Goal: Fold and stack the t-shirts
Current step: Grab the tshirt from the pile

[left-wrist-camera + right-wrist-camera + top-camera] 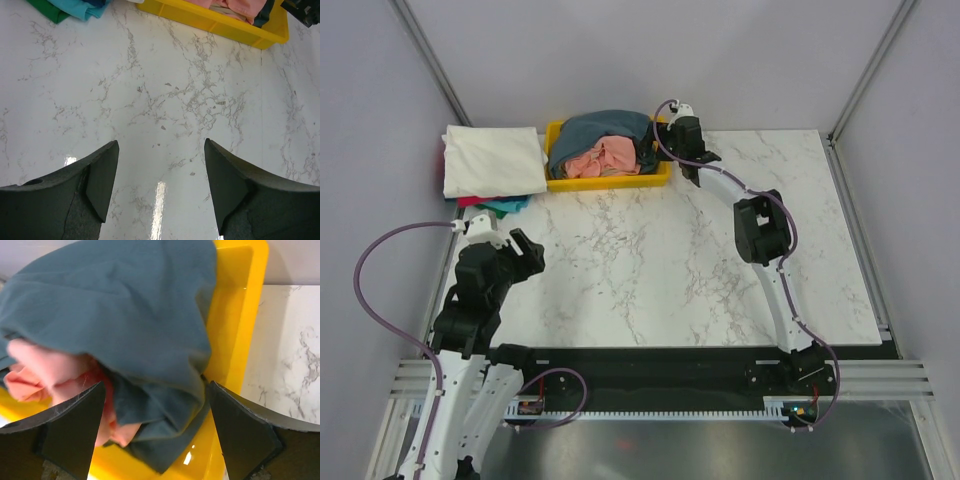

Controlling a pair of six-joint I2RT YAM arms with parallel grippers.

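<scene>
Table (670,270): glossy white marble, grey veins.
Walls (620,50): plain grey.
Left gripper (160,145): jaws apart, over marble.
Right gripper (156,385): jaws apart, above slate-blue t-shirt (125,305) in yellow bin (610,183).

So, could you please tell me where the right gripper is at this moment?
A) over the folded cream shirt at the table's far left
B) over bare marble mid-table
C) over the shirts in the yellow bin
C: the right gripper, open, hangs over the slate-blue t-shirt in the yellow bin.

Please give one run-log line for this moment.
right pincer: open, over blue shirt in bin | left pincer: open, over table | stack: far left
</scene>
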